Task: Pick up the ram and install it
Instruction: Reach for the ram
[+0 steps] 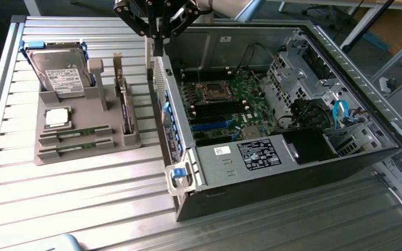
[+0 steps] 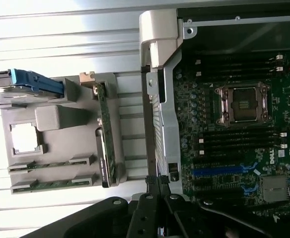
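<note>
Green ram [image 1: 75, 135]: two sticks lie flat in the front pockets of the grey holder [image 1: 82, 157], left of the case in the exterior view. I have neither in hand.
Gripper [image 1: 157, 37]: fingers pressed together on nothing. It hangs above the case's rear wall, between holder and board, well apart from the ram.
Holder layout: I judge one pocket per part keeps each piece apart, so I can reach one without nudging its neighbour. The drive [image 1: 61, 70] leans at the back, the processor [image 1: 56, 117] sits in a square recess, and the card [image 1: 124, 104] stands on edge.
Case [image 1: 208, 198]: on its side with the panel off, so the board [image 1: 239, 99] faces up. That suits a reach from above, by my reading.
Slots: long dark ones flank the socket [image 1: 211, 91].
Writing: the board's mark in the wrist view looks like Dell [image 2: 283, 157]. Print on the drive label and on the sticker [image 1: 257, 154] is too small for me.
</note>
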`<state>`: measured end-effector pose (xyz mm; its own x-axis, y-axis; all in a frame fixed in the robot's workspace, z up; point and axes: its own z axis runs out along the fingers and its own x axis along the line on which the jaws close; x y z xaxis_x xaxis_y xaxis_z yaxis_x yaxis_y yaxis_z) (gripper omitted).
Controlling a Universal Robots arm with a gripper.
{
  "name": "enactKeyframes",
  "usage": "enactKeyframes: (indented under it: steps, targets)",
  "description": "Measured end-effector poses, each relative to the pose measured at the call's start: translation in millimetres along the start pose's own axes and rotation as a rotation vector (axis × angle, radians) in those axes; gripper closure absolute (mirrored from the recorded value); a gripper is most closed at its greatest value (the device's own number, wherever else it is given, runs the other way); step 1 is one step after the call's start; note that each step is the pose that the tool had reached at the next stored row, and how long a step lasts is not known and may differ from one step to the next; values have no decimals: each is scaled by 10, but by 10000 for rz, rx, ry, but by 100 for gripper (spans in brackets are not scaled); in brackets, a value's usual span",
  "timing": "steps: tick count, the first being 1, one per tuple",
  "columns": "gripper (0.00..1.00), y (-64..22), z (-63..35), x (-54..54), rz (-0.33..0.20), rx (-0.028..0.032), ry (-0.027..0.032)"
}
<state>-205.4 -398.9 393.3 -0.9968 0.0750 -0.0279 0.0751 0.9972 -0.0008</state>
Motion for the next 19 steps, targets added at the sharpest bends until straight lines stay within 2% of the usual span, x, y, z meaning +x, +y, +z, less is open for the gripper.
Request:
enactKeyframes:
  steps: [19]
  targets:
    - [90,-12,-5,165,-3,103,-7]
